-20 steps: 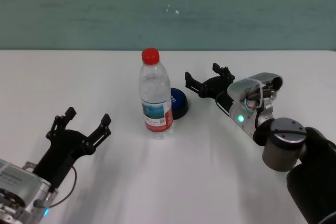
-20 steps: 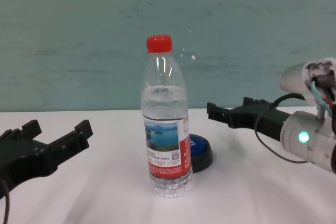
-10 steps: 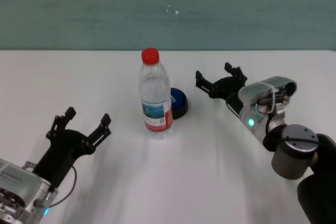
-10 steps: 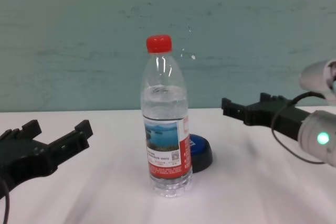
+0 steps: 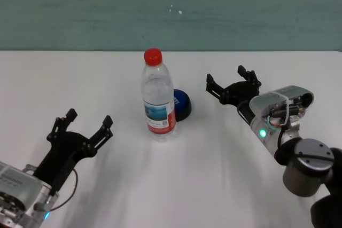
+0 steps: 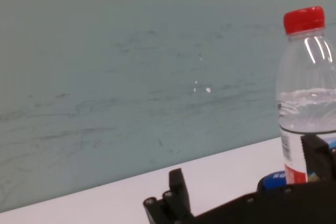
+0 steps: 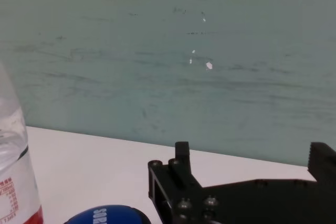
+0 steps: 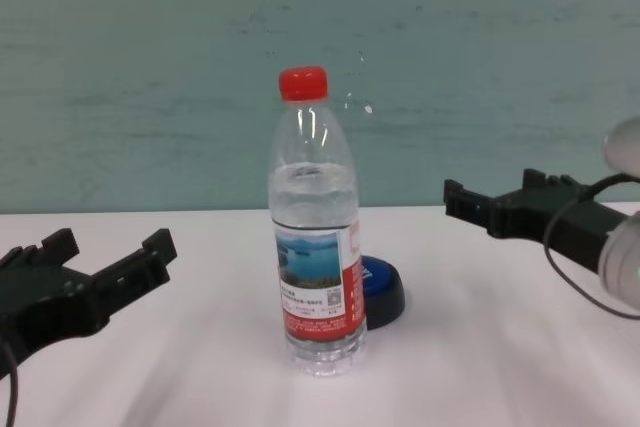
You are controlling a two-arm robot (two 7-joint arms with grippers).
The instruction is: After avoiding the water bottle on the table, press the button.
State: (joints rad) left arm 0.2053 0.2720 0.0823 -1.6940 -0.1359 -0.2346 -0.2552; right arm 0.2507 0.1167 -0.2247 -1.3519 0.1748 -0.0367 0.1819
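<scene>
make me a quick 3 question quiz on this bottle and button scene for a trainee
1. True or false: the water bottle lies on its side.
2. The button sits where, seen from the head view? A) in front of the bottle B) just behind the bottle, toward the robot's right C) at the table's left edge
3. Fill in: the right pincer and left pincer both have their fingers ____.

Key: 1 false, it stands upright. 2 B. 3 open.
</scene>
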